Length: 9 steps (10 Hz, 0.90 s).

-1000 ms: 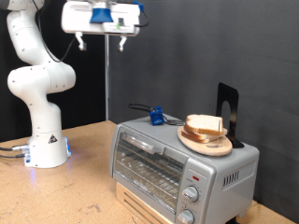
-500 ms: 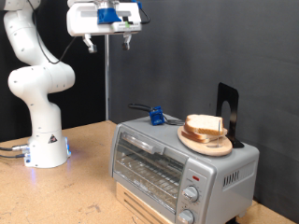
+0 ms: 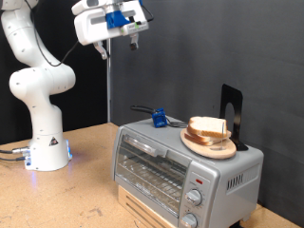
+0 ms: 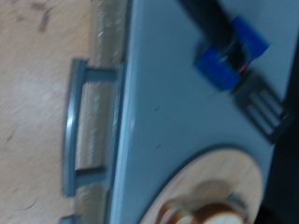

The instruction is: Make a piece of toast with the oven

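high at the exterior view's top left, the gripper is being carried empty with fingers parted, well apart from the piece of toast on the wooden plate atop the closed oven, so nothing is being toasted yet.

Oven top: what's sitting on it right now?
On the oven sits a round wooden plate stacked with bread slices, plus a small blue object and a black stand. Whatever lies under the plate is hidden. The gripper hangs high above, empty.
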Tool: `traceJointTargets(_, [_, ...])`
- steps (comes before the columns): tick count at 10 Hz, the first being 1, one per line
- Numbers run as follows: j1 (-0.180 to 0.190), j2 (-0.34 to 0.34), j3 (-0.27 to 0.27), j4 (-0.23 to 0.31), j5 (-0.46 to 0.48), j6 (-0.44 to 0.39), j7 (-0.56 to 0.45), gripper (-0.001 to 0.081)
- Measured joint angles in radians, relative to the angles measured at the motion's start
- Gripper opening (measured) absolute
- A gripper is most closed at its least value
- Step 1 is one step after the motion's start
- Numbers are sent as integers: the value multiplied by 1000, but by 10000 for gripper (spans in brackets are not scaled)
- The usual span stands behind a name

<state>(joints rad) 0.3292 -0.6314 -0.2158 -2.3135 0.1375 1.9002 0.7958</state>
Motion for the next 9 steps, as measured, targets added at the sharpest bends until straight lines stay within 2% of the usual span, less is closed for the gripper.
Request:
traceJointTargets(2, [7, 38, -30, 19, 48, -22, -8, 809])
traceJointTargets(5, [7, 119, -36, 12, 49, 118, -13, 809])
traceJointTargets(9, [5, 187, -51, -14, 46, 201, -76, 809])
